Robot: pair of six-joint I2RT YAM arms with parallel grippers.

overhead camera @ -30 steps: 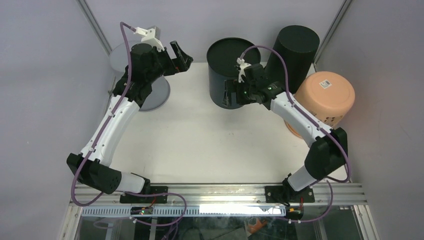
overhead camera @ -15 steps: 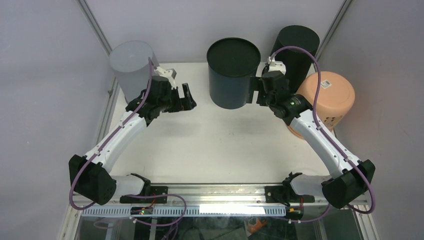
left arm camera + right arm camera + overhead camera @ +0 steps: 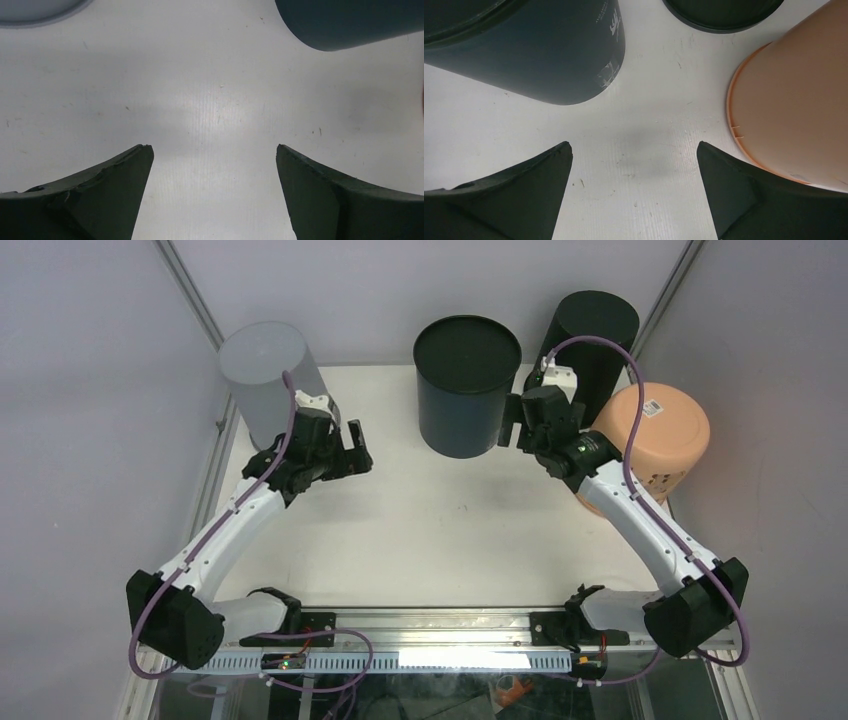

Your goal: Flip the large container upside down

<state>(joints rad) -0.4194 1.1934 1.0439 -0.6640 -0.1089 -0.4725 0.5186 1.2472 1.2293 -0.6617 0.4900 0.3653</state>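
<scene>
The white counter (image 3: pixel 440 530) carries four tubs along its far and right edges. At the back left corner stands the large grey container (image 3: pixel 265 375), upright on the counter with a closed, flat face turned up. At the back centre is a wide dark blue container (image 3: pixel 467 385), its top a flat disc inside a raised rim. A tall black container (image 3: pixel 592 340) stands just behind and to the right of it. The peach container (image 3: pixel 650 435) sits at the right edge, upside down, with a small label on the face turned toward the top camera.

The left arm reaches to the space between the grey and dark blue tubs. Its tool (image 3: pixel 358 448) hangs over bare counter just beside the grey container, fingers wide apart and holding nothing. The right tool (image 3: pixel 510 425) is also spread wide and empty. It hovers between the dark blue and peach tubs, touching neither.
</scene>
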